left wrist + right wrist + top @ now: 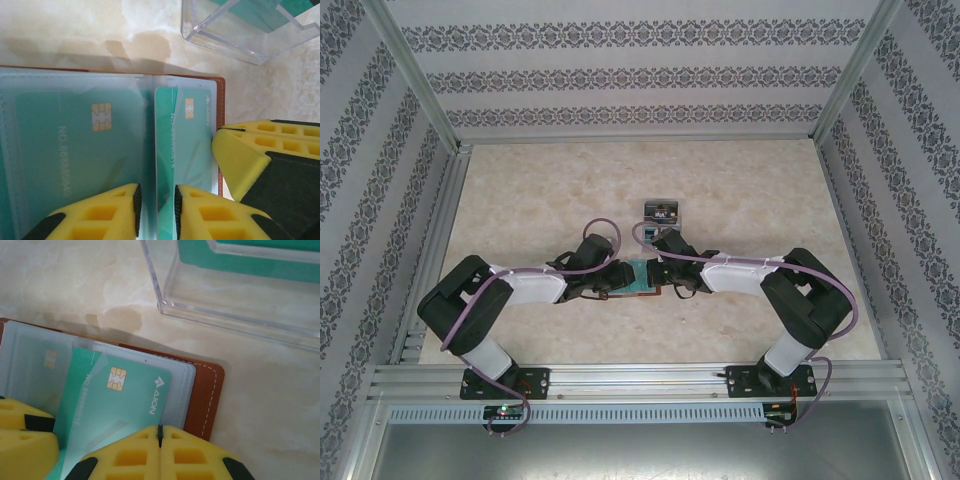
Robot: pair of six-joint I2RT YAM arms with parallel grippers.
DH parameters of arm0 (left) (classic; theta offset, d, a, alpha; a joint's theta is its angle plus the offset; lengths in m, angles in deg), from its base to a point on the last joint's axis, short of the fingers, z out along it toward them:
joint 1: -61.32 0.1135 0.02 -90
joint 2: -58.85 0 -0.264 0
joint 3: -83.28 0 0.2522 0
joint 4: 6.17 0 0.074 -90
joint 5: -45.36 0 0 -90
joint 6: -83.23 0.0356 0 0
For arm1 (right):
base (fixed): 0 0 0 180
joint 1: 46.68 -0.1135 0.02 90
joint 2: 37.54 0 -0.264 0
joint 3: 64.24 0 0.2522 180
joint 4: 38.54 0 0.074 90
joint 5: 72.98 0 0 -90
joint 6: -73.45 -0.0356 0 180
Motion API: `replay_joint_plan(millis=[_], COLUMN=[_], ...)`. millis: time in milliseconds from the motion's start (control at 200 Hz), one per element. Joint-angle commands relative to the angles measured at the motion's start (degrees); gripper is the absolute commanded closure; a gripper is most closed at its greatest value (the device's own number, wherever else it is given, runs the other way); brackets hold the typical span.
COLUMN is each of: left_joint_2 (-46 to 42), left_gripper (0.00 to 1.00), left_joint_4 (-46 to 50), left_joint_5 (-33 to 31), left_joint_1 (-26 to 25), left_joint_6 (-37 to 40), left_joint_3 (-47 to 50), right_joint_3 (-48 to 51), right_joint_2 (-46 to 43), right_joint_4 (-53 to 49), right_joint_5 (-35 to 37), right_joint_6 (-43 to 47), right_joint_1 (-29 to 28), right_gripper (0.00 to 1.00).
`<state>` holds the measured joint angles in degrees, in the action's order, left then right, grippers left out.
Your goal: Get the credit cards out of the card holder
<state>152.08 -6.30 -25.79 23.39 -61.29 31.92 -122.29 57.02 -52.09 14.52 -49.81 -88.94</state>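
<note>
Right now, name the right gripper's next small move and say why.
Probably open the right gripper, letting go of the green chip card in its clear plastic sleeve. Its yellow fingers look shut at the clear sleeve over the card, the card sits askew in the reddish-brown leather card holder, and the left gripper straddles the card's bare edge, closing to grip it.

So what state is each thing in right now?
Reddish-brown leather card holder: lying open.
Green chip card: askew in its clear sleeve.
Clear plastic box: holds green cards.
Left pincer: nearly closed, narrow gap.
Right pincer: shut.
</note>
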Motion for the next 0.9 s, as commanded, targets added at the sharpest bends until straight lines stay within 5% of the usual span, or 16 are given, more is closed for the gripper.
replay_joint_plan(millis=[0,225,894], left_joint_2=[1.84,1.81,-7.83], left_gripper=[0.75,0.90,0.95], left_joint_4=[-3.36,-3.57,1.38], left_joint_5=[1.36,1.45,-1.84], left_joint_1=[-0.65,-0.65,2.50], left_joint_6=[-1.26,-1.80,0.62], left_joint_3=[-1.24,-0.94,5.54], right_joint_3=[0.96,1.05,2.19], right_joint_2=[1.24,1.32,0.89], right_joint_4=[-0.57,-0.52,0.23], right_joint_5=[-0.66,-0.51,-0.49], right_joint_6=[-0.85,-0.89,-1.38], right_joint_1=[-0.64,-0.62,0.33], right_gripper=[0.93,0.93,0.93])
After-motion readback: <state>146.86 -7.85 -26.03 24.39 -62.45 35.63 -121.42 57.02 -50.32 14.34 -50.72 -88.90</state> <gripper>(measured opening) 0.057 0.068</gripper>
